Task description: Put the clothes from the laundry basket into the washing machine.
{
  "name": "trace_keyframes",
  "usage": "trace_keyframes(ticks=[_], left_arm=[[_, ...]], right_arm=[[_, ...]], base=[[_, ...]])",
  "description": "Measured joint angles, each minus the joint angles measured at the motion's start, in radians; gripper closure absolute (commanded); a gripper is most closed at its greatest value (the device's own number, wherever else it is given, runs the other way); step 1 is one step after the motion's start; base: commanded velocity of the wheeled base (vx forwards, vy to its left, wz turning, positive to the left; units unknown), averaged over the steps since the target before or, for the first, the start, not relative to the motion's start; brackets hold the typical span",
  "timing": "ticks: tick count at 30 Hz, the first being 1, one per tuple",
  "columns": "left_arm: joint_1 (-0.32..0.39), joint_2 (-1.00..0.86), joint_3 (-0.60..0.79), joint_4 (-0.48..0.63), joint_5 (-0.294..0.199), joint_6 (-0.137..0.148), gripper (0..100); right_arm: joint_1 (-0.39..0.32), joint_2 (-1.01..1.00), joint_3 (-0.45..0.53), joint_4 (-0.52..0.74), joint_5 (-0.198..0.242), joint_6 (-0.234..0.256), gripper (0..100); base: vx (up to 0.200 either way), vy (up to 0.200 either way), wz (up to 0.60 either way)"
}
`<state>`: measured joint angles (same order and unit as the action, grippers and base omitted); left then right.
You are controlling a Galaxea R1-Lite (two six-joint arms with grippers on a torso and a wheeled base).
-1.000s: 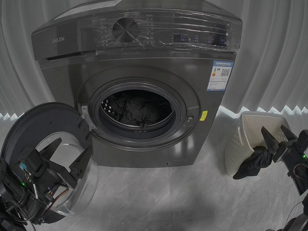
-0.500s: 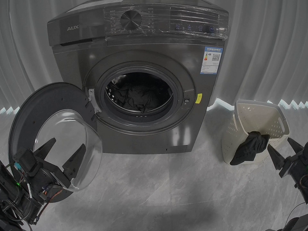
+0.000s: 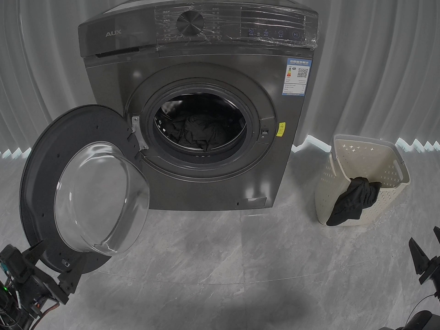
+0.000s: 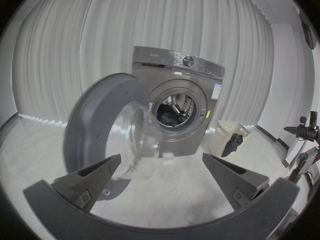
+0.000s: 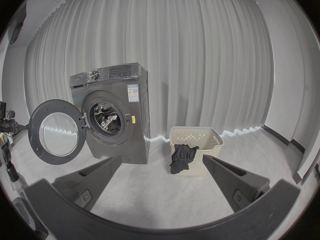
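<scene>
The head view has pulled back, and the right gripper (image 5: 161,157), earlier at the dark garment (image 3: 353,200), now stands well apart from it, pointed fingers (image 5: 233,180) spread wide and empty. That limp cloth hangs over the rim of the perforated pale plastic laundry basket (image 3: 366,154) beside the grey metal washing machine (image 3: 114,83), while the left gripper (image 4: 160,156) gapes empty near the round glass-domed door (image 3: 50,161).

Grey floor (image 3: 229,262) w/ washing machine (image 3: 201,69), laundry basket (image 3: 327,184) nr it, apart.
</scene>
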<state>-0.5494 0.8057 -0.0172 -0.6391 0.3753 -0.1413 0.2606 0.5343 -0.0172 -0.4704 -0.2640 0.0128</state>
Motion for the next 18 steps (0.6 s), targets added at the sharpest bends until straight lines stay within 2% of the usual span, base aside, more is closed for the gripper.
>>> trace_keyframes(ticks=[2, 5, 8, 10, 13, 17, 18], left_arm=[[0.021, -0.082, 0.000, 0.097, -0.006, -0.005, 0], [0.051, -0.180, 0.000, 0.186, -0.020, -0.009, 0], [0.085, -0.265, 0.000, 0.235, -0.058, -0.011, 0], [0.109, -0.317, 0.000, 0.273, -0.100, -0.011, 0], [0.157, -0.388, 0.000, 0.326, -0.198, -0.008, 0], [0.236, -0.480, 0.000, 0.371, -0.360, 0.002, 0], [0.258, -0.506, 0.000, 0.384, -0.414, 0.008, 0]], right_arm=[[-0.016, -0.051, 0.000, 0.048, 0.003, 0.000, 0], [-0.042, -0.125, 0.000, 0.113, 0.007, -0.007, 0], [-0.066, -0.199, 0.000, 0.171, 0.011, -0.017, 0], [-0.080, -0.251, 0.000, 0.223, 0.017, -0.022, 0], [-0.095, -0.322, 0.000, 0.307, 0.025, -0.025, 0], [-0.107, -0.386, 0.000, 0.351, 0.030, -0.021, 0], [-0.110, -0.400, 0.000, 0.358, 0.031, -0.018, 0]], base=[[0.000, -0.200, 0.00], [0.000, -0.200, 0.00], [0.000, -0.200, 0.00], [0.000, -0.200, 0.00], [0.000, -0.200, 0.00], [0.000, 0.000, 0.00], [0.000, 0.000, 0.00]])
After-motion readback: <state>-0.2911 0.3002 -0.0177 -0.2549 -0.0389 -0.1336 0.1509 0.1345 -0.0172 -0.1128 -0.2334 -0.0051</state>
